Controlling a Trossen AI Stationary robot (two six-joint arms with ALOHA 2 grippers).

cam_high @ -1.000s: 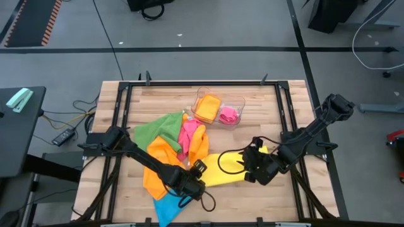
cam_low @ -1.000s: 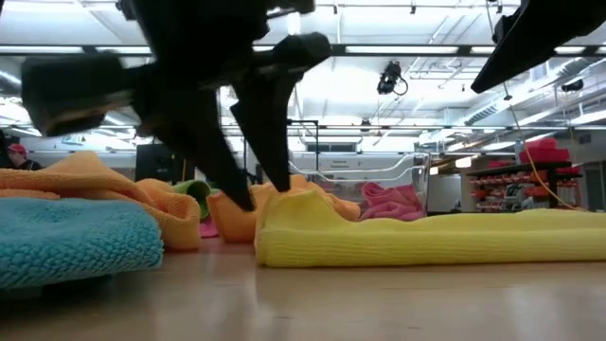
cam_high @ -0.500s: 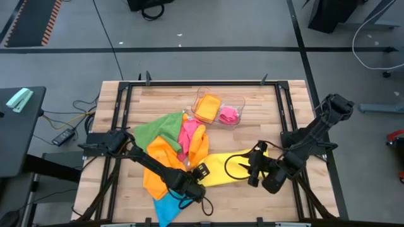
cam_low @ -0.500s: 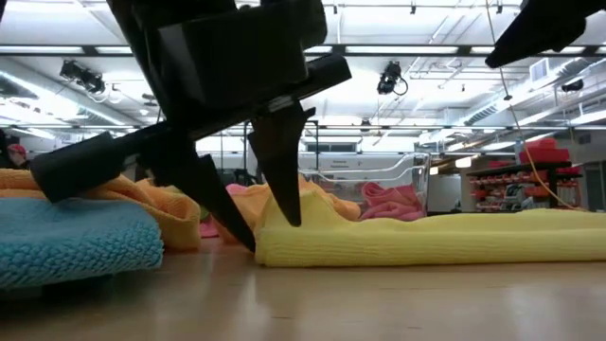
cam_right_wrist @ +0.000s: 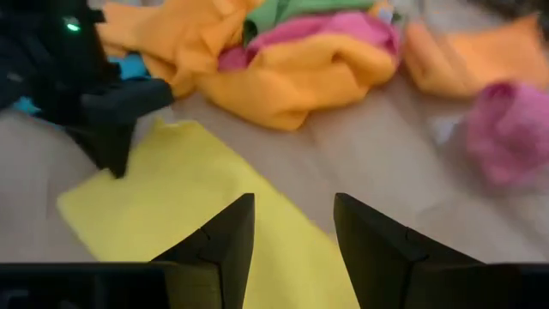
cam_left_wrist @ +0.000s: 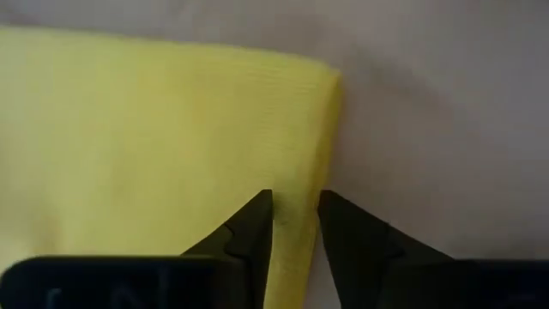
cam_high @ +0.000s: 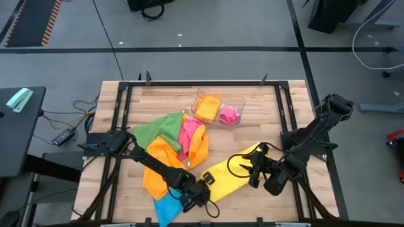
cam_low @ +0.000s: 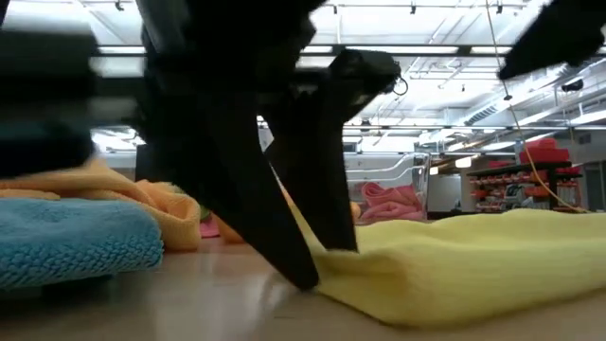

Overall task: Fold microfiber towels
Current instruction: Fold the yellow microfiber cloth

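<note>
The yellow towel [cam_high: 233,173] lies as a narrow strip slanting across the table, from near left to far right. My left gripper [cam_high: 203,190] stands at its near-left end, closing on the cloth's edge [cam_left_wrist: 296,215]. In the low view its two dark fingers [cam_low: 327,265] come down on that end. My right gripper [cam_high: 254,169] hovers open above the strip's far-right end, and yellow cloth [cam_right_wrist: 197,206] shows through the gap between its fingers [cam_right_wrist: 293,215]. Orange [cam_high: 161,161], green [cam_high: 154,129], pink [cam_high: 189,132] and blue [cam_high: 167,205] towels lie heaped to the left. My left gripper has the yellow towel's short edge [cam_left_wrist: 300,184] between its two part-open fingers, close to the near-left corner [cam_left_wrist: 330,81]. The fingers slant steeply down from the table's left. The towel stays on the table [cam_low: 454,265]. One layer or several, I cannot tell.
A clear plastic tray [cam_high: 218,110] at the far middle holds a folded orange cloth and a pink one. The heap of towels fills the table's left half. Bare wood shows near the front edge and at the far right. A black frame runs round the table.
My left gripper has sunk, tipped more steeply and gone toward the near edge, its fingers drawing closer on the yellow towel's end. That end has slid toward the near edge, so the strip now lies slanted. Its far-right end has stayed. My right gripper has drifted slightly toward the near edge.
</note>
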